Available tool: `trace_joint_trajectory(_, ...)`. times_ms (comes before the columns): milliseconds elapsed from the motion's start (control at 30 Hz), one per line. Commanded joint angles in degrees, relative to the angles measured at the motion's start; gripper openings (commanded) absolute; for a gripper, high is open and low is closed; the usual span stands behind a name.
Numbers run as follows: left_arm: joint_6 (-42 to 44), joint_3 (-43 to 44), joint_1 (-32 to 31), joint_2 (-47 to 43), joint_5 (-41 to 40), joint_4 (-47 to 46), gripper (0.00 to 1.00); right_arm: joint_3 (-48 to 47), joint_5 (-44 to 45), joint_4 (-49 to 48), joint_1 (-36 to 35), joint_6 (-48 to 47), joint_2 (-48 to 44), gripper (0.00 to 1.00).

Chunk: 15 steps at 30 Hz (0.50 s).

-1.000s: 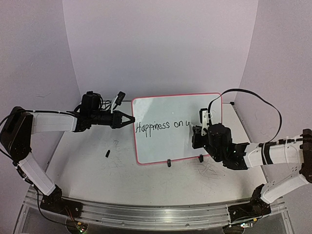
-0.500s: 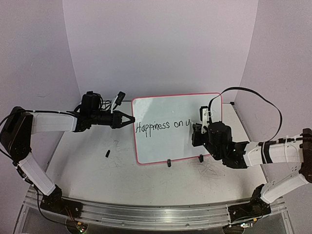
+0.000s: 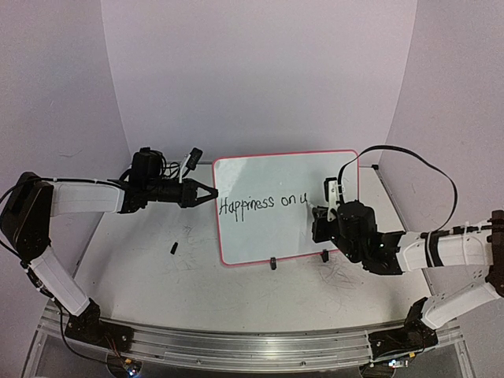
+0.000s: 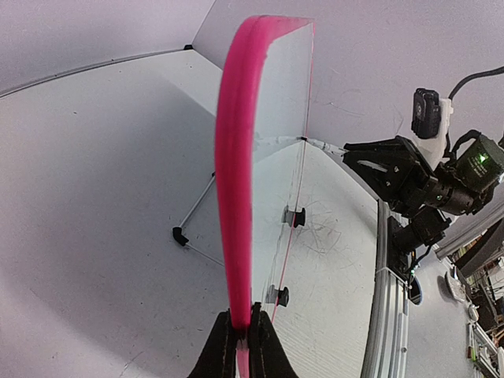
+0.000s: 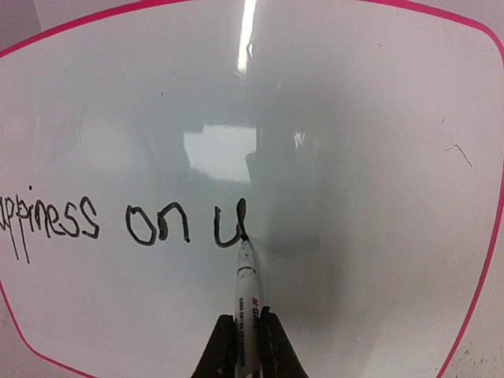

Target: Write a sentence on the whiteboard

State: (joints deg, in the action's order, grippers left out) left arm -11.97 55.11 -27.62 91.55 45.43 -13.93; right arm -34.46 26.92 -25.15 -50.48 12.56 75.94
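On the table, one whiteboard stands; left gripper pinches its rim, right gripper clamps one marker at the sentence.

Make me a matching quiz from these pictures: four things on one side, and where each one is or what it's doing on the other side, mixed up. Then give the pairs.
Column one
1. left gripper
2. right gripper
3. marker
4. small black piece

Column two
A. tip on the last letter of the sentence
B. lying loose on the table, left of the whiteboard
C. shut on the whiteboard's red side rim
D. shut around the marker's barrel

Pairs: 1-C, 2-D, 3-A, 4-B
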Motion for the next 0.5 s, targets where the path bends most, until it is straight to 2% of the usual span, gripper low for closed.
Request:
trace_joint_trajectory(0,1.7,2.2,-1.5,-1.5,3.0,1.5,0.00,0.4,-0.5,2.1,-0.2,1.4,-1.2,0.00)
trace_joint_trajectory(467,1.7,2.3,-1.5,-1.5,3.2,1.6,0.00,1.1,-2.1,4.2,-1.3,2.5,-0.6,0.00)
